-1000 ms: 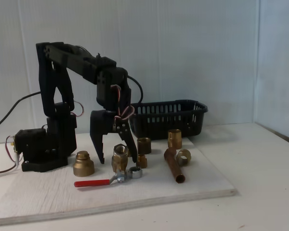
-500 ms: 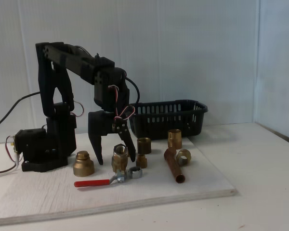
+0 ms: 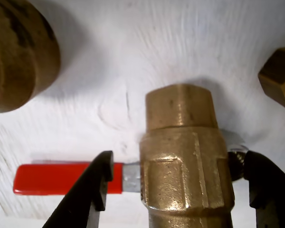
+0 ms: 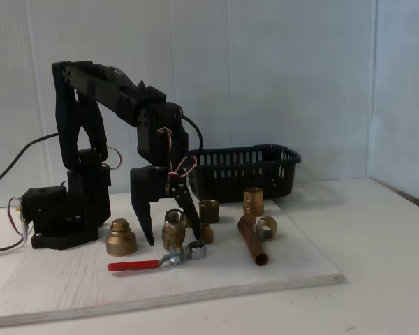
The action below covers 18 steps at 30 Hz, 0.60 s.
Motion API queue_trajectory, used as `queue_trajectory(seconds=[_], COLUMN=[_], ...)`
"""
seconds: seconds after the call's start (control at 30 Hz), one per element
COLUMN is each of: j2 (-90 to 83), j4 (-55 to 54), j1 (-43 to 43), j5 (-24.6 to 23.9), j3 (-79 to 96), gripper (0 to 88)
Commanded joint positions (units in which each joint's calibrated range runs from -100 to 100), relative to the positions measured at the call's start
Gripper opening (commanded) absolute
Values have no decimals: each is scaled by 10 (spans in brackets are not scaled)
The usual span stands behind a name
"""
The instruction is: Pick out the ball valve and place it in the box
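Wrist view looks straight down on the ball valve point(image 3: 185, 156), a chunky brass body w/ a flat red lever on a silver stem. The black two-finger gripper point(image 3: 180, 190) has its fingers spread wide, one on each side of the brass body; gaps show on both sides, so nothing is held yet. The left finger point(image 3: 88, 194) sits over the lever's red part, near the silver end, the right one just beside the body's far flank.

Fixed view, taking the valve point(image 4: 172, 230) as landmark: it stands on the pale wooden board point(image 4: 286, 269), lever lying flat and pointing left toward the camera side. A stepped brass reducer fitting point(image 4: 121, 237) is just left of it; a small silver ring point(image 4: 196, 250) touches or nearly touches it on the right; a short brass sleeve point(image 4: 209, 211) is right and behind. The copper pipe piece point(image 4: 251, 241) lies further right. The box point(image 4: 244, 169), a black slotted plastic basket, is behind and right of the valve, well apart.

Handling, my guess: solid brass, so heavy for its size, rigid, not fragile; smooth metal may slip. Best hold is across the body's flatter faces, close to its middle, not the lever, which could pivot and drag the weight off-centre.
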Motion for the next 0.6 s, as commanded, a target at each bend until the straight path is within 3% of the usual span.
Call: queue_trajectory(seconds=[0.0,0.57], j2=[-1,-1], j4=[-6,-9], j1=[0,-2], j5=[0,3], j3=[-1,3], gripper=[300,299])
